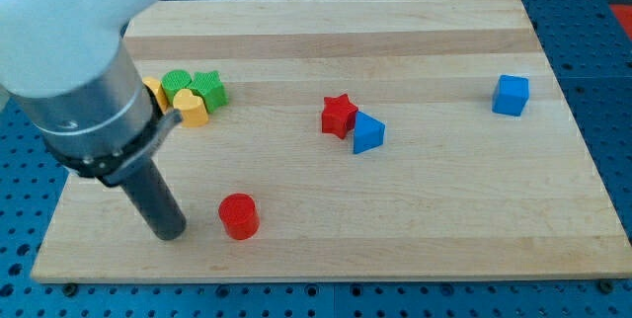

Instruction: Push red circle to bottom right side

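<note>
My tip rests on the bench near the view's bottom left, just beside the red circle on its left, with a thin gap that may or may not be contact; the rod's bulk makes that hard to judge. There are no fingers on this rig, only the bare rod, so nothing is held.

The red circle sits low on the bench, left of centre; its goal, the bottom right, lies well apart across open wood. The red star and blue triangle touch each other higher up, clear of a low path; the blue cube stands near the right edge, also higher; green and yellow blocks cluster at upper left, partly hidden by the arm.

To push well, I judge the tip should stay squarely behind the circle's centre and drive rightward, parallel to the bottom edge; a round block slips off an off-centre push, so small corrections matter; ease off before the right edge.
</note>
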